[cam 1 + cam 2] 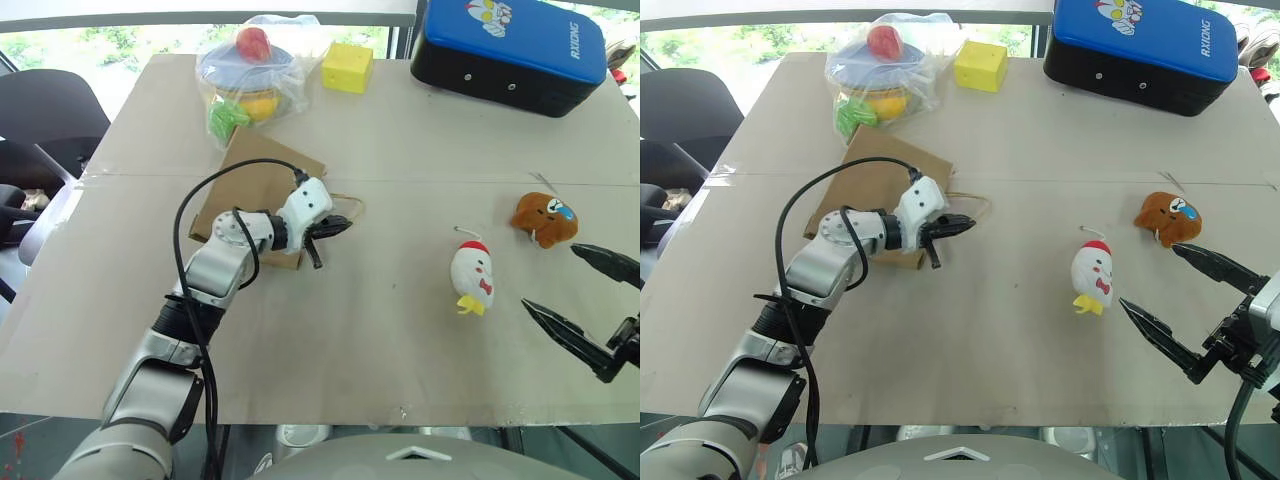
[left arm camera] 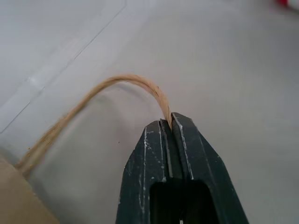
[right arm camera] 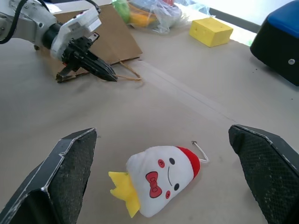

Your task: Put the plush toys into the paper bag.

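On the tabletop (image 1: 400, 320), the left gripper (image 1: 335, 228) pinches a paper bag (image 1: 250, 185) handle (image 2: 117, 86), while the wide-open right gripper (image 3: 163, 182) frames the chick (image 3: 161, 184), the brown animal (image 1: 545, 218) just beyond.

1. The word "RIXIONG" or something close to it stands in white capital letters on the blue top of the blue and black case (image 1: 515, 45), near its right end, running along the edge at a slant; the exact spelling is hard to make out.
2. A white and red cartoon figure is printed on the same blue top, towards its far left part; no lettering can be read beside it.
3. Nothing else on the counter (image 1: 400, 330) carries readable text, numbers or labels.
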Controlling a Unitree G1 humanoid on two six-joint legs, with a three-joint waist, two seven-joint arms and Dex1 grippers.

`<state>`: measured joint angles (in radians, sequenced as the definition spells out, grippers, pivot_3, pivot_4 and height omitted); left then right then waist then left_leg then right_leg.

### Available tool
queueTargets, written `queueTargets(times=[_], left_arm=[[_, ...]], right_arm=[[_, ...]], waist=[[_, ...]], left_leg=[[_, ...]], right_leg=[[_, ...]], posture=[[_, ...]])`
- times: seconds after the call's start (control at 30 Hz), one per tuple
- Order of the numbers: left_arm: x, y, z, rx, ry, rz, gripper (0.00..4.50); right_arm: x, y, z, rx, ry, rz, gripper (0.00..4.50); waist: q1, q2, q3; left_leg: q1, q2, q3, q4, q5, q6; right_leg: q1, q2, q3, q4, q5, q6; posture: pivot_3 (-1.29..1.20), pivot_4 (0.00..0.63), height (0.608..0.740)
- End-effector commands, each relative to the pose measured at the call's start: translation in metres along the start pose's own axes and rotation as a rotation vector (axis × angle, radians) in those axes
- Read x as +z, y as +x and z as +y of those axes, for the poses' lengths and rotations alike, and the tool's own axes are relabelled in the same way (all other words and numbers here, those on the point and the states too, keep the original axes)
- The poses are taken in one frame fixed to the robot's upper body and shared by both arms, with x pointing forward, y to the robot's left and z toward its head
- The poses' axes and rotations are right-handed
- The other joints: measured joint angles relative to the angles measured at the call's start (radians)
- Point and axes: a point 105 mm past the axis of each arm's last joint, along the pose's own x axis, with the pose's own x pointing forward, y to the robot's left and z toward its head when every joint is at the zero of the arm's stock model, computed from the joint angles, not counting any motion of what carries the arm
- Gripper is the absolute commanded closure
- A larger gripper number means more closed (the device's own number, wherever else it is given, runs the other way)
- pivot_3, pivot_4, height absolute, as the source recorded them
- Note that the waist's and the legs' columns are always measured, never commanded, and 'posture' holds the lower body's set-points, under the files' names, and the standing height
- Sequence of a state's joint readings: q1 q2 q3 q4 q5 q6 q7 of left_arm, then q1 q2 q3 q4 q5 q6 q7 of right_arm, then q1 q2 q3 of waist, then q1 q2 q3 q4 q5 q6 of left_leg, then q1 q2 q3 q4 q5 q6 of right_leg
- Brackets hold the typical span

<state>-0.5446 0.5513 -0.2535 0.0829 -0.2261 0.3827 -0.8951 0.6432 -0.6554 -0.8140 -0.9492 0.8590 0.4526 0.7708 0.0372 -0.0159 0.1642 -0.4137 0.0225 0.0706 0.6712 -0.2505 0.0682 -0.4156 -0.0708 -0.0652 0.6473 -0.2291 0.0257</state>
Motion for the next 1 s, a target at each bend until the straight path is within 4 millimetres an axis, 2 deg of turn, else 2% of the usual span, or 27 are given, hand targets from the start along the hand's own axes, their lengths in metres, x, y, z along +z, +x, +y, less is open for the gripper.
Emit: queueTargets(times=[0.03,0.2,0.27,0.37,0.43,0.47,0.5,0.53,0.67,0.93,0.97,1.0], left_arm=[[0.022,-0.014,0.002,-0.084,-0.096,-0.105,4.47],[0.038,-0.023,0.001,-0.188,-0.257,-0.186,4.47],[0.040,-0.022,0.004,-0.182,-0.200,-0.211,4.47],[0.028,-0.020,0.005,-0.195,-0.139,-0.140,4.47],[0.024,-0.019,0.006,-0.203,-0.136,-0.131,3.79],[0.022,-0.020,0.006,-0.209,-0.122,-0.126,3.59],[0.018,-0.020,0.004,-0.216,-0.078,-0.111,3.59],[0.014,-0.019,0.004,-0.208,-0.035,-0.095,2.80],[0.001,-0.016,0.001,-0.195,0.093,-0.056,1.08],[-0.003,-0.011,-0.001,-0.181,0.173,-0.079,1.08],[-0.002,-0.011,0.000,-0.178,0.166,-0.089,1.61],[-0.001,-0.011,0.000,-0.177,0.163,-0.096,1.79]], right_arm=[[0.003,0.004,0.009,0.008,-0.027,-0.020,0.00],[0.001,0.009,0.012,0.002,-0.023,-0.038,0.00],[0.001,0.011,0.014,0.001,-0.023,-0.042,0.00],[0.000,0.011,0.016,-0.002,-0.021,-0.039,0.00],[0.000,0.010,0.018,-0.005,-0.020,-0.039,0.00],[0.001,0.010,0.018,-0.008,-0.020,-0.040,0.00],[0.001,0.009,0.019,-0.010,-0.020,-0.039,0.00],[0.000,0.009,0.019,-0.012,-0.019,-0.038,0.00],[-0.002,0.007,0.020,-0.018,-0.020,-0.030,0.00],[-0.003,0.006,0.019,-0.026,-0.027,-0.026,0.00],[-0.003,0.006,0.019,-0.026,-0.028,-0.025,0.00],[-0.003,0.006,0.019,-0.027,-0.029,-0.025,0.00]], waist=[[0.000,0.000,0.000],[0.000,0.000,0.000],[0.000,0.000,0.000],[0.001,0.000,0.000],[0.001,0.000,0.000],[0.001,0.000,0.000],[0.000,0.000,0.000],[0.000,0.000,0.000],[0.000,0.000,0.000],[0.001,0.000,0.000],[0.001,0.000,0.000],[0.001,0.000,0.000]], left_leg=[[0.000,0.000,0.000,0.000,0.000,0.000],[0.000,0.000,0.000,0.001,0.000,0.000],[0.000,0.000,0.000,0.001,0.000,0.000],[0.000,0.000,0.000,0.001,0.000,0.000],[0.000,0.000,0.000,0.001,0.000,0.000],[0.000,0.000,0.000,0.001,0.000,0.000],[0.000,0.000,0.000,0.001,0.000,0.000],[0.000,0.000,0.000,0.001,0.000,0.000],[0.000,0.000,0.000,0.001,0.000,0.000],[0.000,0.000,0.000,0.001,0.000,0.000],[0.000,0.000,0.000,0.001,0.000,0.001],[0.000,0.000,0.000,0.002,0.000,0.001]], right_leg=[[0.000,0.000,0.000,0.000,0.000,0.000],[0.000,0.000,0.000,0.000,-0.002,0.003],[0.000,0.000,0.000,0.000,-0.002,0.003],[0.001,0.001,0.000,0.000,-0.001,0.003],[0.001,0.001,0.000,0.001,0.000,0.000],[0.001,0.001,0.000,0.001,0.000,0.000],[0.000,0.001,0.000,0.001,0.000,0.000],[0.000,0.001,0.000,0.001,0.000,0.000],[0.000,0.001,0.000,0.001,0.000,0.000],[0.000,0.000,0.000,0.001,0.000,0.000],[0.000,0.000,0.000,0.001,0.000,0.000],[0.000,0.000,0.000,0.001,0.000,0.000]], posture=[[0.00,0.150,0.740],[0.00,0.150,0.740],[0.00,0.150,0.740],[0.00,0.150,0.740],[0.00,0.150,0.740],[0.00,0.150,0.740],[0.00,0.150,0.740],[0.00,0.150,0.740],[0.00,0.150,0.740],[0.00,0.150,0.740],[0.00,0.150,0.740],[0.00,0.150,0.740]])
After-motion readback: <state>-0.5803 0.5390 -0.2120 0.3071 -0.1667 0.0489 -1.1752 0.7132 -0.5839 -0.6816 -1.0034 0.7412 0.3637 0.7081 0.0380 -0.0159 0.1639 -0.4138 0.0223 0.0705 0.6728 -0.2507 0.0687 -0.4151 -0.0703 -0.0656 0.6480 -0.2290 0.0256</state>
